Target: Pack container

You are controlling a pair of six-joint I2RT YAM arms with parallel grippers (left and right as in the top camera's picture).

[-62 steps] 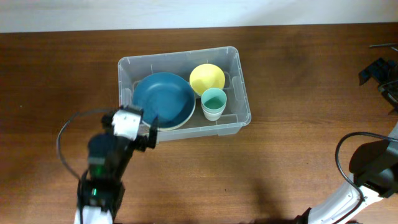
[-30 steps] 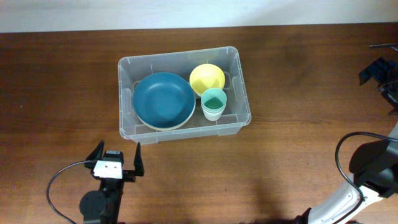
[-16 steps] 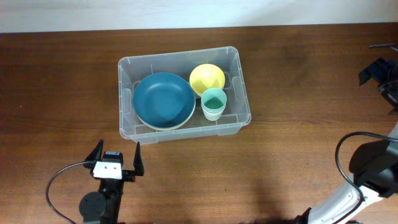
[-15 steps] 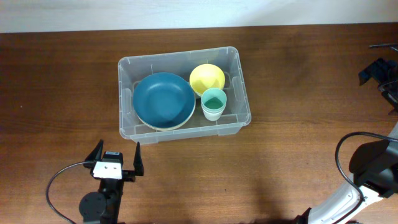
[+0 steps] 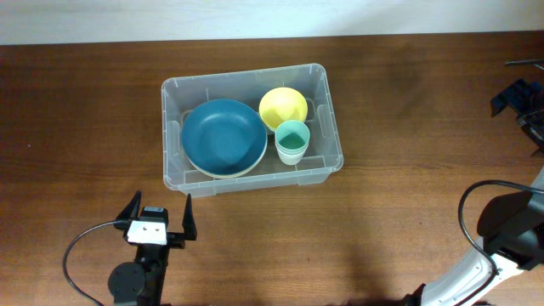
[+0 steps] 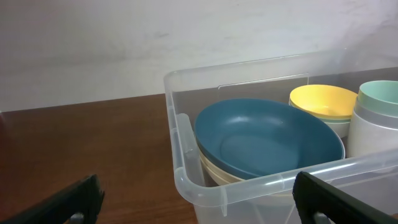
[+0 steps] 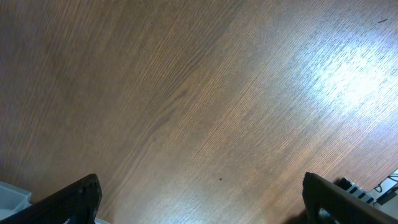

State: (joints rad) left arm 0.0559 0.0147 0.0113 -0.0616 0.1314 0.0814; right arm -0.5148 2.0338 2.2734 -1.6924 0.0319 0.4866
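The container (image 5: 327,119) is a clear plastic bin at the table's centre. In it lie a large blue bowl (image 5: 223,136) stacked on a cream one, a yellow bowl (image 5: 283,106) and a teal-lined white cup (image 5: 291,141). My left gripper (image 5: 160,216) is open and empty, above the table just in front of the bin's near-left corner. The left wrist view shows that corner (image 6: 186,180), the blue bowl (image 6: 267,140), the yellow bowl (image 6: 323,102) and the cup (image 6: 376,124). My right gripper (image 5: 518,102) is at the far right edge, open over bare wood (image 7: 199,112).
The dark wooden table (image 5: 408,221) runs all round the bin. A white wall lies behind the table's far edge. The right arm's base and cable (image 5: 501,229) stand at the lower right.
My left gripper pulled back from the bin's front-left wall to the table's near edge about two seconds ago. It has stayed still since. The bin's contents have not moved.
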